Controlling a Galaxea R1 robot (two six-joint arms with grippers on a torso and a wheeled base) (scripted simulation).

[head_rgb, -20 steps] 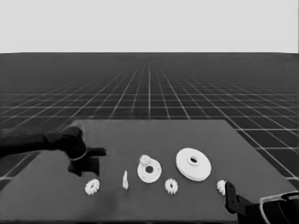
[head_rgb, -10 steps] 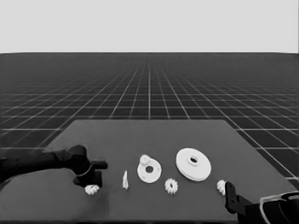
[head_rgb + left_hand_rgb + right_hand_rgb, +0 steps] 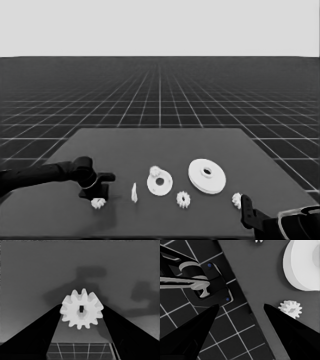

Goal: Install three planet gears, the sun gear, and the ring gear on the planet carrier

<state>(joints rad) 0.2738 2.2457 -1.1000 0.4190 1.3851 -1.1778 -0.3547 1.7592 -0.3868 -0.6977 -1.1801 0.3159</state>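
The left gripper stood low over the table's left front area, directly above a planet gear. In the left wrist view that gear lay between the two black fingers, which flanked it closely on either side; whether they pressed on its teeth could not be told, and the gear appeared to rest on the table surface. The right gripper was parked at the table's right front corner, its claw spread wide and holding nothing, with a second planet gear lying just beside one finger but not held; the same gear showed near the corner in the head view. The smaller round part, flat with a dark centre hole, lay near the table's middle front, with a third gear at its far left rim, touching or resting on it. A fourth gear lay in front of it, apart. The larger round part lay to its right, close beside but not touching. A thin white piece stood upright between the left gripper and the smaller round part. No brand, label or writing was legible on any part.
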